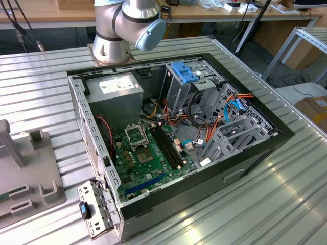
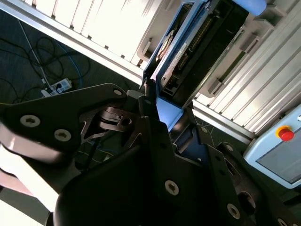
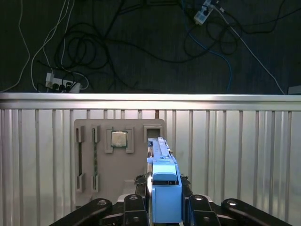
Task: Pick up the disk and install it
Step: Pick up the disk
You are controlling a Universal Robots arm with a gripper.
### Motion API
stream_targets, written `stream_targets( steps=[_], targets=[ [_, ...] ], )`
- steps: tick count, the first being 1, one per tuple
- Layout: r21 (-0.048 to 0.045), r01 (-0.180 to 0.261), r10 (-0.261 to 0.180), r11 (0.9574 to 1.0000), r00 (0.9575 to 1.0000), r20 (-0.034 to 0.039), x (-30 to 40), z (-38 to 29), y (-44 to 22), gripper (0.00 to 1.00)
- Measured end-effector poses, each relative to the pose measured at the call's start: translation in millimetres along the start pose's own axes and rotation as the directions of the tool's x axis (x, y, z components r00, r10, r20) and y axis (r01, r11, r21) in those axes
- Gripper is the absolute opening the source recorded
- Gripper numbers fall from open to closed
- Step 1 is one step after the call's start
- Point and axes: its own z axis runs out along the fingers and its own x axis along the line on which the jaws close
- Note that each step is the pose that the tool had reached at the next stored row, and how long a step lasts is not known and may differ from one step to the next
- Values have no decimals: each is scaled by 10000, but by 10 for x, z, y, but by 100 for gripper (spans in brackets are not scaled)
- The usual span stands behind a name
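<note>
**A:** What has the hand got?

**B:** In the first wrist view the hand (image 3: 164, 186) is closed on the disk (image 3: 162, 160), with dark fingers pressed to either side of its blue end.

**A:** How does the disk look?

**B:** There it is edge-on: a thin slab in a bright blue plastic rail that ends in a blocky blue cap between the fingers. In the second wrist view the disk (image 2: 181, 49) shows more of its flat side, dark with a row of connector pins, and the blue rail runs along its edge.

**A:** Where is it?

**B:** In the hand, over the grey tray (image 3: 89, 127) that lies on the ribbed metal bench (image 3: 235, 155). Its far end overlaps a square pocket of the tray, but I cannot tell whether it touches. A processor chip (image 3: 118, 139) sits in the pocket just beside.

**A:** And the computer?

**B:** The open case (image 1: 245, 163) fills the middle of the exterior view, lying on the bench. Inside it, the green motherboard (image 1: 148, 163) is lower left and the grey power-supply box (image 1: 115, 94) is upper left. The upright metal cage (image 1: 176, 94) with its blue bracket (image 1: 184, 71) is upper centre. The arm (image 1: 127, 23) rises at the top of the frame.
</note>
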Motion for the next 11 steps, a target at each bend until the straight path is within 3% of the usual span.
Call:
stream_targets(
  steps=[8, 11],
  targets=[
    [-1, 0, 0, 10000, 10000, 0, -1, -111, -1, 37],
    [0, 0, 0, 10000, 10000, 0, -1, -124, -1, 37]
  ],
)
